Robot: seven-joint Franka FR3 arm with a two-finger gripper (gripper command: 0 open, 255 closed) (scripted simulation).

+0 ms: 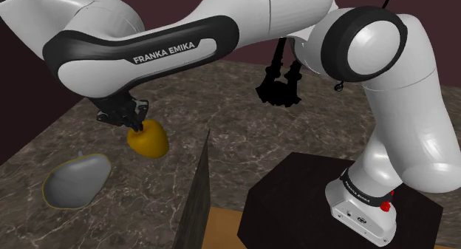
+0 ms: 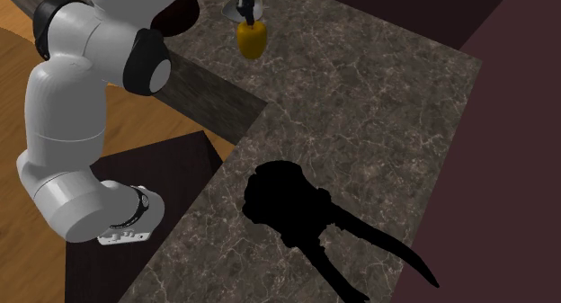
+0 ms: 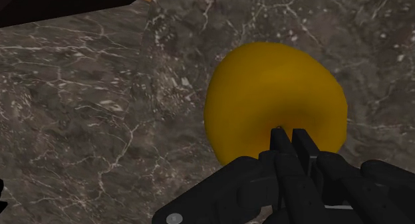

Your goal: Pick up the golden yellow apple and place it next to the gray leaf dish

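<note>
so the tool [image 3: 290, 133] is clenched right on the top of the yellow apple [image 3: 276, 90]. in the wrist view the two black fingers [image 3: 279, 146] are squeezed almost together with just a thin slit between them, and their tips sit on the apple's skin, so it looks like they're pinching a small bit at the top. in the shoulder view the apple [image 1: 148, 140] hangs tilted under the tool [image 1: 135, 124], fat end towards the fingers and narrow end pointing away. can't tell whether it's touching the table [image 1: 236, 122] or just off it.

the leaf-shaped dish [image 1: 77, 182] is grey with a yellowish rim. it lies flat on the table, down and to the shoulder view's left of the apple, near it but apart.

the only writing i can read is "franka emika" in white capitals on the dark band of the arm [image 1: 170, 52]. there's a small mark on the base too, but it's too tiny to read.

the table is dark marble with pale veins. a pure black shape [image 2: 288, 202] with two long prongs lies on it, well apart from the apple [image 2: 251, 40], and i can't tell what it is. in the second exterior view the tool [image 2: 244, 16] comes straight down onto the apple near the top edge. the arm's base sits on a dark box stand [image 2: 171, 166], with wooden floor [image 2: 11, 193] next to it.
</note>
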